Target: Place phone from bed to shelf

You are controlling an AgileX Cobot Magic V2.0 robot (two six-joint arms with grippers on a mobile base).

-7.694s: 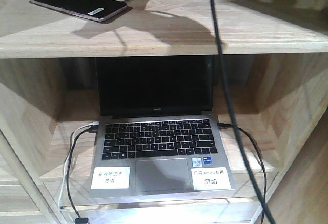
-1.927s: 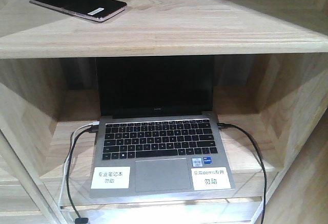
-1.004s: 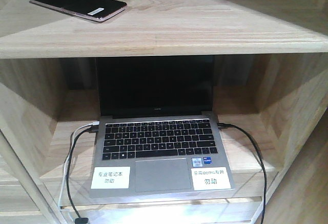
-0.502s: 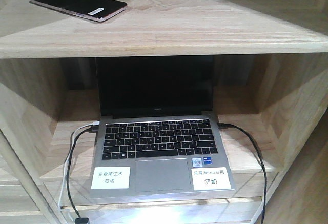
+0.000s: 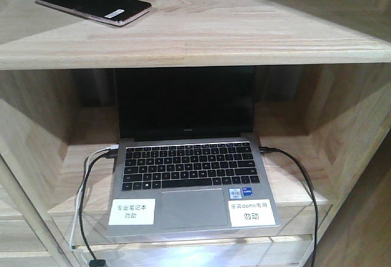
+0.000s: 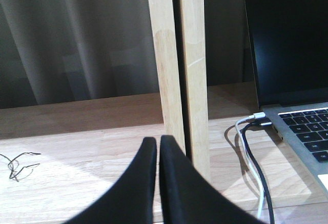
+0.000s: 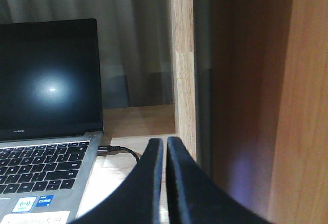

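Phone (image 5: 93, 4) lies flat on the shelf (image 5: 244, 32), at its far left, screen up, a small white sticker near its right end. It is alone on that plank and touches neither gripper. The left gripper (image 6: 158, 144) shows only in its wrist view, down at the lower level, its two black fingers (image 6: 143, 183) pressed together with a thin slit between and nothing held. The right gripper (image 7: 165, 144) is likewise low, fingers (image 7: 179, 183) together and empty.

Below the shelf, an open grey laptop (image 5: 192, 184) sits in the middle compartment, screen dark, two white labels on its palm rest. A white cable and a black cable (image 5: 85, 206) plug into its left side; another black cable (image 5: 302, 187) runs from its right side. A pale wooden upright (image 6: 179, 65) stands just beyond the left gripper's tips, between them and the laptop's left edge. Another upright (image 7: 183, 70) rises just past the right gripper, with a darker wood panel (image 7: 256, 90) to its right. A small tangle of thin wire (image 6: 18, 163) lies on the board at the left.
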